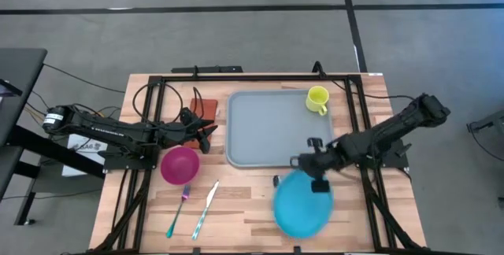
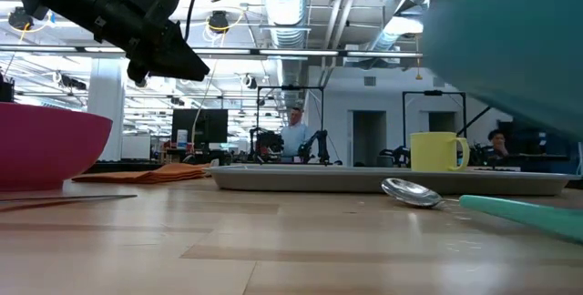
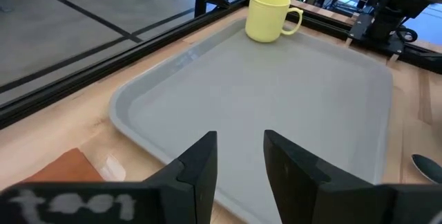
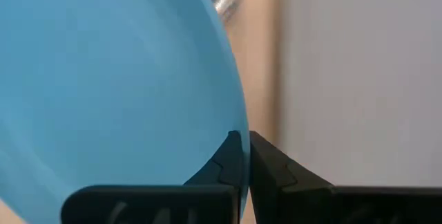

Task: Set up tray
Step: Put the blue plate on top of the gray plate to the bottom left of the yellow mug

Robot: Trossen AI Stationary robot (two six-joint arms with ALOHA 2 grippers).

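Note:
The pale grey-blue tray point(image 1: 268, 129) lies flat at the table's middle, with a yellow mug point(image 1: 317, 100) standing in its far right corner. My right gripper point(image 1: 313, 172) is just off the tray's near right corner, shut on a round blue plate point(image 1: 303, 204). In the low view the plate point(image 2: 510, 49) looms high on the right. My left gripper point(image 1: 206, 133) hovers open at the tray's left edge, beside the orange-brown napkin point(image 1: 203, 107). In its wrist view, the left gripper point(image 3: 238, 162) points across the tray point(image 3: 276, 92) toward the mug point(image 3: 271, 16) and touches nothing. My right gripper point(image 4: 243, 156) pinches the plate's rim point(image 4: 231, 124) between its two fingers, one on each face. It holds the far side of the plate, coming from the table's right and far side. The plate is lifted clear of the table and tilted.
A pink bowl point(image 1: 180, 164) stands near the tray's near left corner. A fork point(image 1: 179, 210) and knife point(image 1: 205, 208) lie on the wood toward the near edge. A spoon point(image 2: 412, 192) with a teal handle lies under the raised plate. A black frame borders the table.

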